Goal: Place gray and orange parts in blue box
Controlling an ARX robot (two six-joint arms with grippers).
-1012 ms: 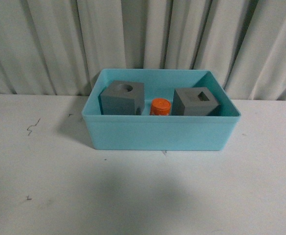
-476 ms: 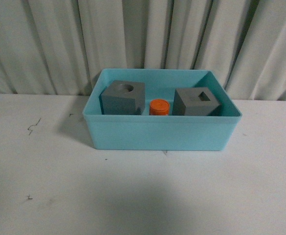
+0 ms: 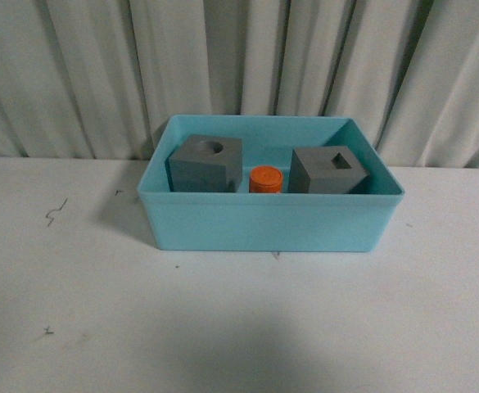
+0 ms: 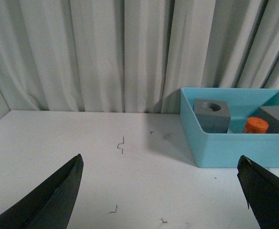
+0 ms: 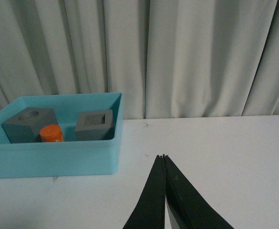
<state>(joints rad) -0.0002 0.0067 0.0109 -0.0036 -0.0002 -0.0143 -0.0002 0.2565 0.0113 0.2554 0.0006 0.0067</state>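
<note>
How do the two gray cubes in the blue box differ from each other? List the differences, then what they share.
The left gray cube has a round recess on top; the right gray cube has a square one. The left cube sits by the blue box's left wall, the right cube nearer its right wall, with the orange cylinder between them. Both are matte gray and similar in size.

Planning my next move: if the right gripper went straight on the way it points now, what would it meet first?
Likely nothing soon. The right gripper, jaws shut, points over bare white table toward the curtain. The blue box sits off to one side of that line. Depth is unclear.
</note>
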